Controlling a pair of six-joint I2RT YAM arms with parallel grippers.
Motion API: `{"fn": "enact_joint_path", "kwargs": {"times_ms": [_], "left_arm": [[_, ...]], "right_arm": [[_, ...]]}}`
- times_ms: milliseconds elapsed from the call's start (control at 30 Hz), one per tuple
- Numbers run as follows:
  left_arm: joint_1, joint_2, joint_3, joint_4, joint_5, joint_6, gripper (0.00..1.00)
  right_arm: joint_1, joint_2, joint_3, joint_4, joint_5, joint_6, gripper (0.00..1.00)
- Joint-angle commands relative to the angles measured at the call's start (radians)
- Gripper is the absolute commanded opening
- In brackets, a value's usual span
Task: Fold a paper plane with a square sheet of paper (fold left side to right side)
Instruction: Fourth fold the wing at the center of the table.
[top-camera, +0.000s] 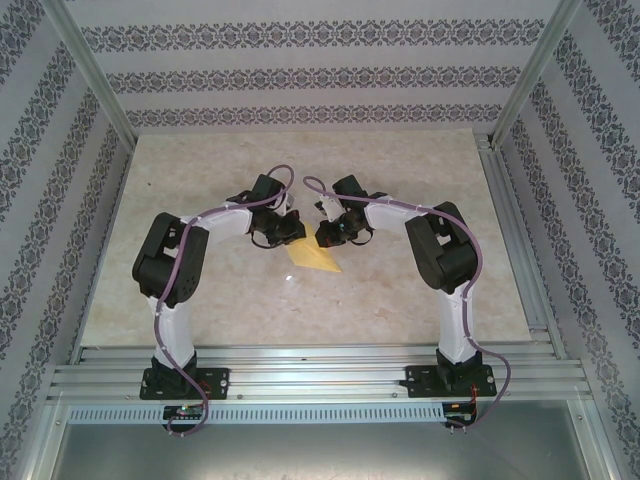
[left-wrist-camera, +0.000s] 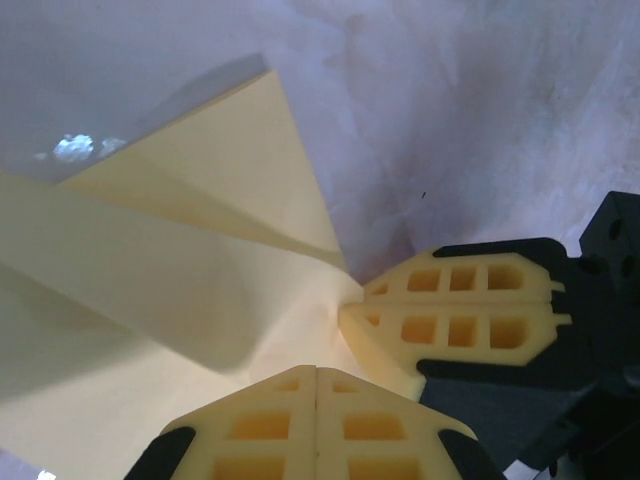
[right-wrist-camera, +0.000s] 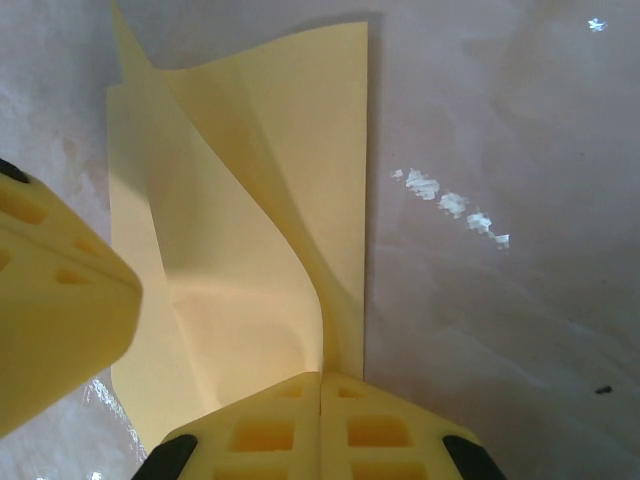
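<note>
At the near edge, the silver aluminium rail (top-camera: 320, 372) carries both bases. From it the white-and-black left arm (top-camera: 175, 290) and the matching right arm (top-camera: 455, 290) bend inward over the pale marbled counter (top-camera: 420, 170).

Between their tips, near the counter's centre, lies the thin mustard-yellow square sheet of paper (top-camera: 318, 258). It is already creased, with one corner pointing toward the near right.

In the left wrist view the left jaws are closed tip to tip at the sheet's near edge. The seam hides the contact, so they may be nipping the paper or only pressing it down.

The right jaws are closed on the sheet. In the right wrist view a raised flap (right-wrist-camera: 260, 200) curls up off the flat layer and runs into the seam between the yellow honeycomb pads (right-wrist-camera: 265, 435).

The left-to-right fold looks about half made: the flap is lifted but not yet laid. To finish it well, the held flap should travel across in a low arc, with the lower layer pinned so it cannot slide. The edges and corners should be matched before any flattening. The crease should then be pressed from its middle outward, gently, since paper this thin is likely to buckle.

Beyond the sheet the counter runs back to the grey-patterned wallpaper wall (top-camera: 300, 70).
</note>
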Motion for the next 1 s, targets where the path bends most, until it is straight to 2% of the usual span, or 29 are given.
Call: {"fn": "enact_joint_path", "kwargs": {"times_ms": [0,400,900,967], "left_arm": [[-0.016,0.033,0.049,0.047,0.019,-0.015,0.04],[-0.038,0.122,0.113,-0.011,-0.021,0.019,0.03],[-0.039,0.150,0.041,-0.035,-0.091,0.052,0.02],[-0.037,0.155,0.036,-0.037,-0.105,0.054,0.01]], "right_arm": [[0.016,-0.004,-0.014,-0.028,0.020,-0.004,0.00],[0.022,0.010,0.007,-0.048,0.030,-0.011,0.00],[0.021,-0.004,0.018,-0.050,0.020,0.006,0.00],[0.017,-0.026,0.018,-0.052,0.017,0.014,0.03]]}}
